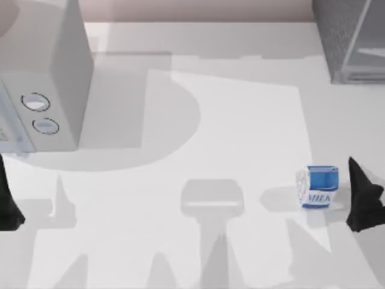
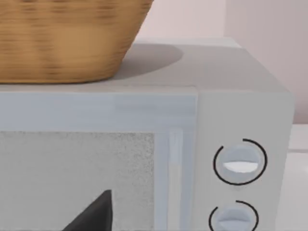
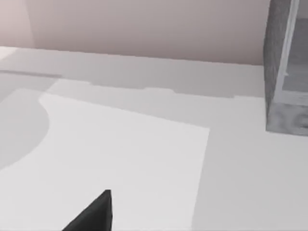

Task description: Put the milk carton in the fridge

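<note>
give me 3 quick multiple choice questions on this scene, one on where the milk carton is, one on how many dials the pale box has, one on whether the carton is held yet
1. Where is the milk carton?
A. on the table's right side, beside the right gripper
B. inside the fridge
C. on the pale grey box

2. How many round dials has the pale grey box?
A. one
B. two
C. four

3. Is the carton held?
A. left gripper holds it
B. lifted off the table
C. standing free on the table

Answers: 1 A, it stands just left of the right gripper; 2 B, two dials stacked on the front; 3 C, no gripper closes around it.
</note>
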